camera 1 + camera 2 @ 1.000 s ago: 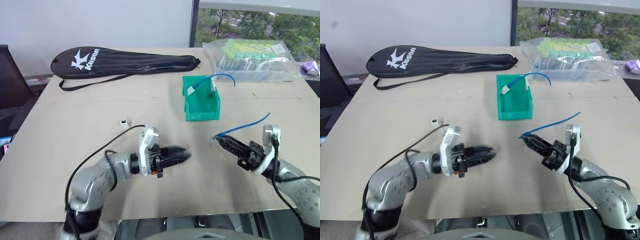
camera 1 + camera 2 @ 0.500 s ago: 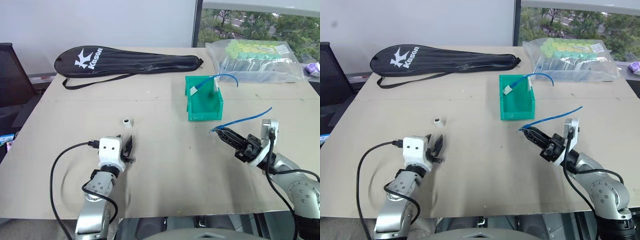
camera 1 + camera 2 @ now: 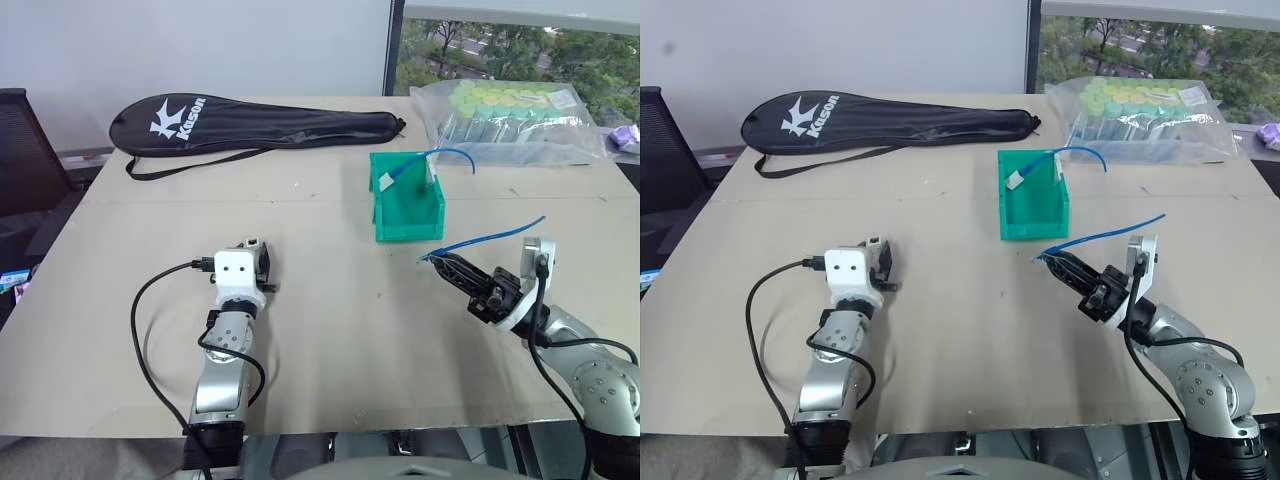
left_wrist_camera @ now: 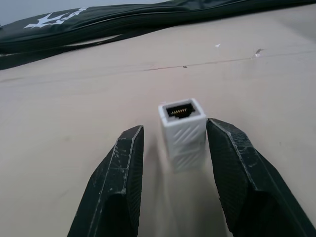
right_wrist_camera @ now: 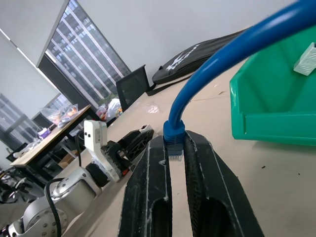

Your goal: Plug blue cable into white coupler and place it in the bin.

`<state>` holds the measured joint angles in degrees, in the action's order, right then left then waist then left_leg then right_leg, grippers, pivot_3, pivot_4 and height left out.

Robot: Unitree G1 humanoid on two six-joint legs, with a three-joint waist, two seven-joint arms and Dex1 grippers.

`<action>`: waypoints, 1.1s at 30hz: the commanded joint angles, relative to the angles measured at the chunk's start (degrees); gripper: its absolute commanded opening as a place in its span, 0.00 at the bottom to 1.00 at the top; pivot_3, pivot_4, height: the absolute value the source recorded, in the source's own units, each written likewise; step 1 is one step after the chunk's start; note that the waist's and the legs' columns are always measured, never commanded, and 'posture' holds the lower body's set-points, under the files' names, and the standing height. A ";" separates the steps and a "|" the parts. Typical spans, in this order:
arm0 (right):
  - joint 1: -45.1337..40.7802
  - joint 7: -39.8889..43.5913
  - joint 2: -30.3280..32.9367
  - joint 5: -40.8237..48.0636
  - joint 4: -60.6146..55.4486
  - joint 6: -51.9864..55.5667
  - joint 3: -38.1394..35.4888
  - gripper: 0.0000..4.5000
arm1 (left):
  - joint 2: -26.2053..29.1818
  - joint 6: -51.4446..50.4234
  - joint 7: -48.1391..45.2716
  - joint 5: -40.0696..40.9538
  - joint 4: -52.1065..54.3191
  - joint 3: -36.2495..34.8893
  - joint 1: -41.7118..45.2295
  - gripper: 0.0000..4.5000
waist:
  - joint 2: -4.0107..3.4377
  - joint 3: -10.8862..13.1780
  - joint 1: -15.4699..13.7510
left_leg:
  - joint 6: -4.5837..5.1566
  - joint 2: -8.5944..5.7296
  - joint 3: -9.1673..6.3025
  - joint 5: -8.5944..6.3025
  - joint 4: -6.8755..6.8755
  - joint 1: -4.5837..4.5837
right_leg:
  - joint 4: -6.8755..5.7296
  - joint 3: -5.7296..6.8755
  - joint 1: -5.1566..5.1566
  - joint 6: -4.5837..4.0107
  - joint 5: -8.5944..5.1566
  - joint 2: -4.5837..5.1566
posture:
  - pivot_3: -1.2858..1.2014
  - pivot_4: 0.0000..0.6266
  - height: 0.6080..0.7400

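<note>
The blue cable (image 5: 232, 64), thin and curved, rises from the right claw (image 5: 175, 153), which is clamped on its plug. The small white coupler (image 4: 182, 133) stands on the desk (image 3: 340, 330) between the half-open left claw's (image 4: 173, 148) fingers, untouched.

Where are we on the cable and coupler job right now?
Done: the right claw is shut on the blue cable just behind its plug. In hand: the left claw is open with its fingers either side of the white coupler, which stands on the table, not yet gripped. Left: grip the coupler, plug the cable in, and put the pair in the bin.
</note>
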<state>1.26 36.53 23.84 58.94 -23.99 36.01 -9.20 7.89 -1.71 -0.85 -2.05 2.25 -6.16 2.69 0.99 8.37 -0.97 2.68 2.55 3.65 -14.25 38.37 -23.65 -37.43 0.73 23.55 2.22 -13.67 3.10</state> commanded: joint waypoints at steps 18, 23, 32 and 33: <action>-4.99 2.33 2.17 -9.89 -3.90 -3.76 4.70 0.00 | 8.49 5.76 -40.56 13.31 -5.75 12.72 7.99 0.11 | -0.23 -0.18 -0.13 | 0.00 -0.18 -0.02 0.00 0.00 -0.09 | 0.11 0.03 0.00 -0.21 -0.13 0.07 | 0.52 0.24 1.00; -7.83 6.89 5.66 -20.30 -1.48 -9.99 9.36 0.00 | 10.28 2.38 -61.37 19.12 -8.77 20.78 15.15 0.11 | -0.22 -0.16 0.36 | 0.01 -0.26 0.02 0.00 -0.01 -0.10 | 0.19 0.01 0.02 -0.21 -0.13 -0.03 | 0.52 0.24 1.00; -10.23 15.74 12.08 -32.77 6.57 -19.64 13.48 0.00 | 8.71 12.77 -78.66 15.70 -30.16 25.24 27.74 0.11 | -0.18 -0.13 0.24 | 0.01 -0.20 -0.05 0.00 -0.04 -0.11 | 0.25 0.04 0.03 -0.02 -0.03 -0.23 | 0.52 0.24 1.00; -10.14 16.68 12.32 -32.85 6.86 -20.11 13.44 0.00 | 8.34 13.68 -79.31 15.28 -32.15 25.15 28.80 0.11 | -0.18 -0.12 0.23 | 0.01 -0.20 -0.05 0.00 -0.04 -0.14 | 0.29 0.05 0.03 0.01 -0.02 -0.23 | 0.52 0.24 1.00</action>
<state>-8.56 51.37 35.55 26.43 -16.59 17.90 4.59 16.73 9.45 -78.56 13.79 -28.36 18.76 30.02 0.81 8.25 -0.74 2.70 2.34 3.61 -14.25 38.34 -23.81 -37.09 0.77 23.58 2.23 -13.68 2.87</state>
